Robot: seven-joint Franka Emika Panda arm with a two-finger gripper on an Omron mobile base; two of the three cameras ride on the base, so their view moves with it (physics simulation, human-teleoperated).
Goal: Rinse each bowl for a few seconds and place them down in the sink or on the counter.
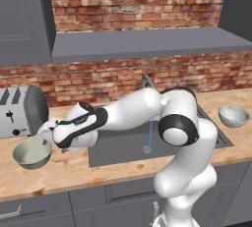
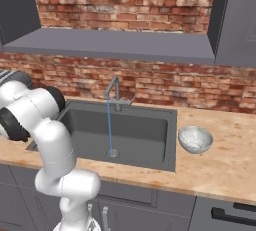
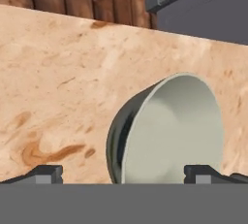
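I see a tan wood-grain surface (image 1: 74,169) under a red brick wall (image 1: 138,0), dark sink (image 2: 140,130) with tap (image 2: 114,92) running. My jaws gape wide, empty, over the cream bowl (image 1: 32,153) beside the toaster (image 1: 19,110); the speckled bowl (image 2: 195,139) sits right of the sink.

Two bowls sit on the counter (image 1: 69,172): one cream bowl (image 1: 32,153) at the left and one speckled bowl (image 1: 233,116) at the right (on opposite sides of the basin). There is one sink (image 2: 125,130), with one tap (image 2: 116,94) and one drain (image 2: 113,153), and one toaster (image 1: 19,110).
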